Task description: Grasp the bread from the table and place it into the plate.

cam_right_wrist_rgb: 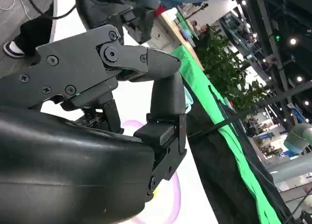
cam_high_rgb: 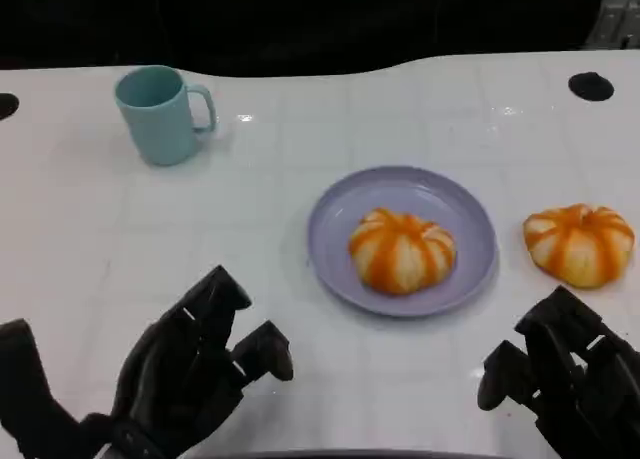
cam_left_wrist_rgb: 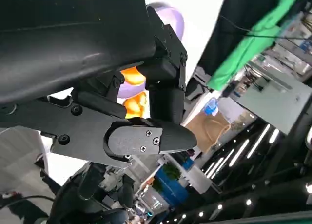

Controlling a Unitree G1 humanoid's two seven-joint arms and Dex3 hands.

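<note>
An orange-and-cream striped bread lies in the lavender plate at the table's middle. A second bread of the same kind sits on the white table to the right of the plate. My left hand hovers at the near left, fingers loosely curled and holding nothing. My right hand is at the near right, just in front of the second bread, also holding nothing. In the left wrist view, bread and the plate peek past the fingers.
A teal mug stands at the far left. Two dark round holes mark the table at the far right and far left edge. The table's far edge meets a dark backdrop.
</note>
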